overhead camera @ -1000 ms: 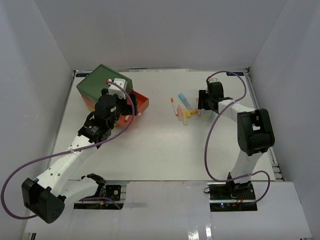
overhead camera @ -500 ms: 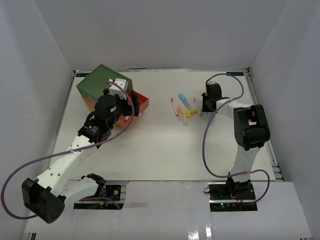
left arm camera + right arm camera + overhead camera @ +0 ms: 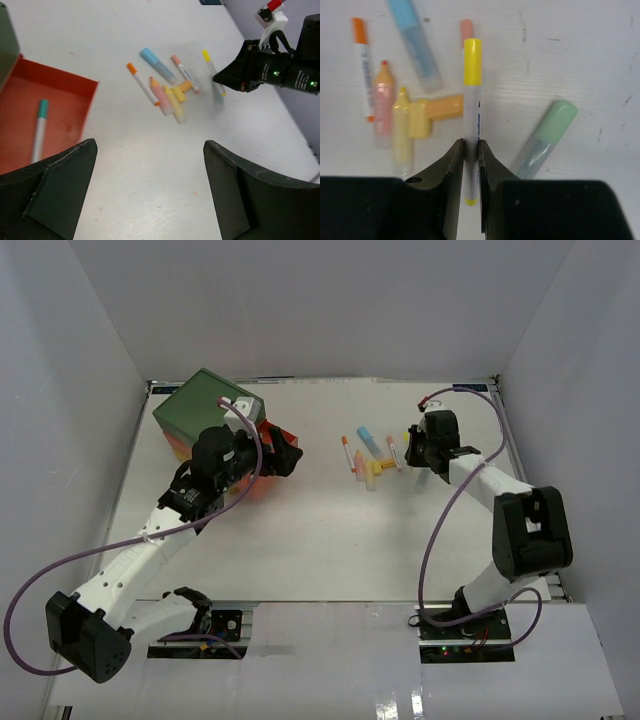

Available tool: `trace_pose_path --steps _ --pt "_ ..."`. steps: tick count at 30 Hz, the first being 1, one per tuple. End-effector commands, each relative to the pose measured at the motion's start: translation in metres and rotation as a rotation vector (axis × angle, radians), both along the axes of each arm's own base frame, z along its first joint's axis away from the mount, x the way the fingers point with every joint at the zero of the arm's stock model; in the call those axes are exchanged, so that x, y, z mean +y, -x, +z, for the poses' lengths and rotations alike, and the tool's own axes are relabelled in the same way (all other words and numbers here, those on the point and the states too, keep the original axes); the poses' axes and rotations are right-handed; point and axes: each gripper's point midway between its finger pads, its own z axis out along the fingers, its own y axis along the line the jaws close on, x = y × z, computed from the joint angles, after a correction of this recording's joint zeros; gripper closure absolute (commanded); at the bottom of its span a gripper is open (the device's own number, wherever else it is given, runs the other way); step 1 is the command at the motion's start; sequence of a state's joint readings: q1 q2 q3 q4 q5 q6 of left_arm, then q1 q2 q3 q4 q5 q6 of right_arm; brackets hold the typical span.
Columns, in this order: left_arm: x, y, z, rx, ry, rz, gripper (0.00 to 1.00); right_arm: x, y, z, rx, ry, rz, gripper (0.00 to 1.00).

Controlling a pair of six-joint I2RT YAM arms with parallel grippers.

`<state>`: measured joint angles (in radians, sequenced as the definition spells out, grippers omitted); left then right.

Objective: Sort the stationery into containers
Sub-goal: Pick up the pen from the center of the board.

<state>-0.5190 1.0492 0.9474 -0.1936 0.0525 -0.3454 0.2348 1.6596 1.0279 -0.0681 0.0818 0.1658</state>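
— What are we seeing at the worktop's (image 3: pixel 330 540) far left corner?
— The chest (image 3: pixel 203 405), its orange-red drawer (image 3: pixel 20 105) standing open, a teal-capped pen (image 3: pixel 39 131) lying inside. Our left hand (image 3: pixel 150 175) is hovering, spread wide.
— And rightward, near the far edge?
— Loose stationery (image 3: pixel 367 462) is lying there. Our right hand (image 3: pixel 471 150) is pinching a yellow-capped pen (image 3: pixel 472 100) beside a mint marker (image 3: pixel 546 136).

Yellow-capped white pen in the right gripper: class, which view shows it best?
Right wrist view: the thin white pen with a yellow cap is centred, sharp, clamped in the right gripper. Left wrist shows it small and distant; top view hardly shows it.
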Motion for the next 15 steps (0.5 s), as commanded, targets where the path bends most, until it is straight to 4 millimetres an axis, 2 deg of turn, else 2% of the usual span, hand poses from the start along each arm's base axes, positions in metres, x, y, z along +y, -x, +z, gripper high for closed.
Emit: trace_pose_path --steps 1,2,3,5,7,8,10,11,15 --pt "-0.030 0.010 0.032 0.057 0.193 -0.111 0.02 0.049 0.015 0.063 -0.177 -0.190 0.145 0.92" --pt "-0.034 0.010 0.033 0.073 0.213 -0.118 0.02 0.056 0.022 0.070 -0.195 -0.211 0.166 0.92" --pt "-0.042 0.011 0.038 0.083 0.248 -0.137 0.02 0.064 0.031 0.090 -0.247 -0.240 0.194 0.92" --pt "-0.057 0.012 0.037 0.095 0.265 -0.160 0.02 0.086 0.050 0.101 -0.282 -0.316 0.262 0.92" --pt "-0.068 0.008 0.044 0.084 0.291 -0.154 0.02 0.107 0.067 0.132 -0.380 -0.397 0.339 0.92" --pt "-0.080 0.009 0.039 0.101 0.286 -0.167 0.02 0.111 0.079 0.136 -0.395 -0.437 0.351 0.91" --pt "-0.091 0.003 0.045 0.085 0.288 -0.141 0.02 0.125 0.094 0.150 -0.448 -0.496 0.401 0.91" --pt "-0.103 0.005 0.037 0.101 0.274 -0.148 0.02 0.128 0.103 0.151 -0.451 -0.526 0.411 0.91" --pt "-0.126 0.002 0.028 0.107 0.270 -0.142 0.03 0.147 0.127 0.161 -0.481 -0.601 0.474 0.91"
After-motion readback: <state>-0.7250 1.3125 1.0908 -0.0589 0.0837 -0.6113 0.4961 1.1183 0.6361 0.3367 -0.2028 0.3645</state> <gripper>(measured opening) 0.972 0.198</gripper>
